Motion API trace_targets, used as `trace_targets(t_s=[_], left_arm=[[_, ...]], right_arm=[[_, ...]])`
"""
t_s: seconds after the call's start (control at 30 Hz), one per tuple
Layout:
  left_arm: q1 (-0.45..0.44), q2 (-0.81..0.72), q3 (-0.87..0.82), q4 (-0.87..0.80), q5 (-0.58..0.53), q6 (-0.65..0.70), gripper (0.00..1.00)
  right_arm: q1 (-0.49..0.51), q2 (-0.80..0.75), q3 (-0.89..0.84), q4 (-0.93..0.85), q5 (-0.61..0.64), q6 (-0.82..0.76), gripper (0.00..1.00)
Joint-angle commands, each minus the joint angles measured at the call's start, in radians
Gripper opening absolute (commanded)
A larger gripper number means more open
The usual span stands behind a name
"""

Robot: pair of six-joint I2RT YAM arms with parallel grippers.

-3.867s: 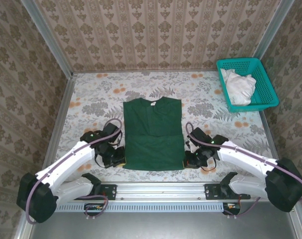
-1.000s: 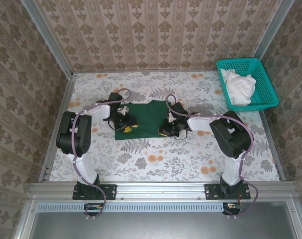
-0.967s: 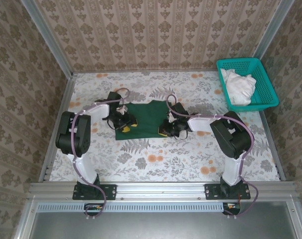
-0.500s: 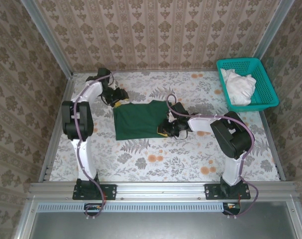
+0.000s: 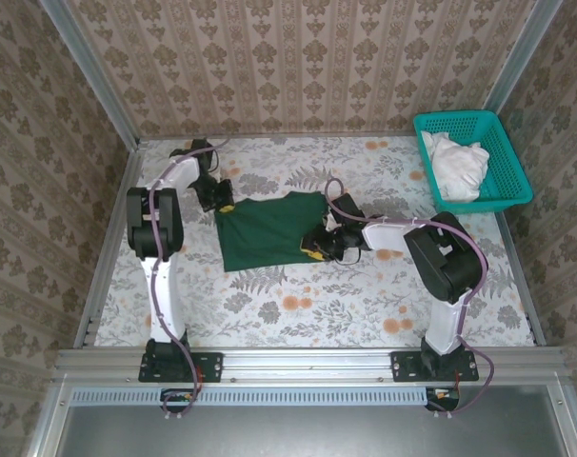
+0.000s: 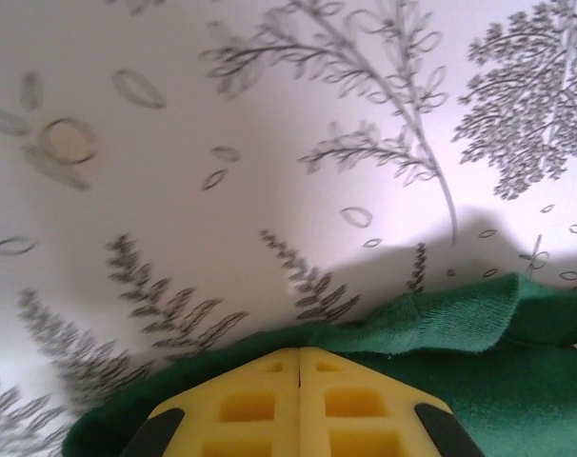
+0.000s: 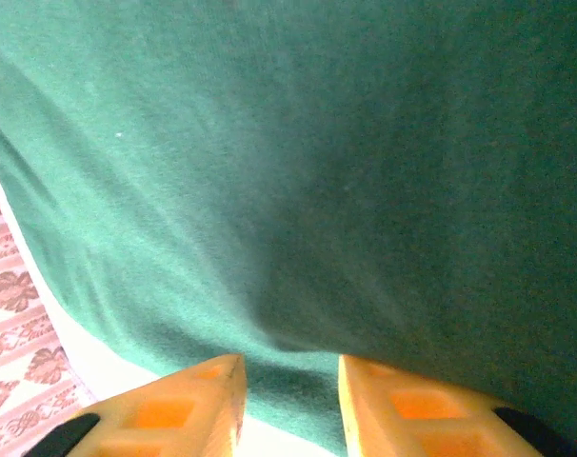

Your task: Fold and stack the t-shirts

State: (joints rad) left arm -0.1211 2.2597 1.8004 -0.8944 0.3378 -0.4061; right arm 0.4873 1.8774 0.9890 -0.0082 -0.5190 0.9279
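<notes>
From above, a teal basket [image 5: 506, 152] at the worktop's [image 5: 365, 305] far right corner holds bunched white cloth [image 5: 458, 164]. The folded green t-shirt [image 5: 265, 233] lies left of centre, the left jaws at its far left corner and the right jaws at its right edge. In the left wrist view, the left jaws are pressed together, tips at the t-shirt's [image 6: 498, 381] hem; I cannot tell whether cloth is pinched. In the right wrist view, the right jaws stand slightly apart and hold nothing, with the t-shirt [image 7: 317, 171] spread just beyond them.
</notes>
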Motion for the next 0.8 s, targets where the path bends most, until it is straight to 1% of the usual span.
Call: trace_targets(t_s=[0.0, 0.03, 0.1, 0.2, 0.23, 0.33, 0.43, 0.5, 0.57, 0.67, 0.7, 0.77], left_arm=[[0.049, -0.071, -0.039, -0.012, -0.074, -0.02, 0.2], [0.056, -0.095, -0.051, -0.011, -0.081, -0.024, 0.28], [0.072, -0.156, -0.092, 0.004, -0.095, -0.036, 0.52], [0.096, -0.258, -0.189, 0.051, -0.057, -0.038, 0.69], [0.101, -0.28, -0.217, 0.061, -0.018, -0.027, 0.72], [0.094, -0.309, -0.274, 0.058, 0.095, 0.016, 0.75], [0.065, -0.318, -0.336, 0.078, 0.136, 0.053, 0.79], [0.042, -0.3, -0.352, 0.077, 0.157, 0.062, 0.79], [0.017, -0.275, -0.354, 0.062, 0.123, 0.069, 0.77], [-0.005, -0.258, -0.38, 0.066, 0.033, 0.061, 0.73], [-0.008, -0.255, -0.393, 0.078, 0.012, 0.056, 0.71], [-0.017, -0.233, -0.401, 0.085, -0.024, 0.053, 0.63]], right_arm=[[-0.027, 0.026, -0.047, -0.06, 0.062, 0.069, 0.41], [-0.027, 0.025, -0.045, -0.054, 0.057, 0.078, 0.43], [-0.026, 0.023, -0.036, -0.044, 0.048, 0.096, 0.46], [-0.027, 0.014, -0.025, -0.015, 0.034, 0.127, 0.5], [-0.027, 0.009, -0.022, -0.003, 0.027, 0.137, 0.51], [-0.027, -0.008, -0.007, 0.011, 0.01, 0.145, 0.53], [-0.027, -0.035, 0.006, -0.001, 0.009, 0.134, 0.54], [-0.027, -0.055, 0.017, -0.023, 0.012, 0.116, 0.55], [-0.028, -0.083, 0.022, -0.054, 0.02, 0.097, 0.55], [-0.039, -0.154, 0.029, -0.127, 0.046, 0.048, 0.57], [-0.046, -0.186, 0.031, -0.156, 0.057, 0.029, 0.58], [-0.061, -0.253, 0.032, -0.211, 0.079, -0.008, 0.59]])
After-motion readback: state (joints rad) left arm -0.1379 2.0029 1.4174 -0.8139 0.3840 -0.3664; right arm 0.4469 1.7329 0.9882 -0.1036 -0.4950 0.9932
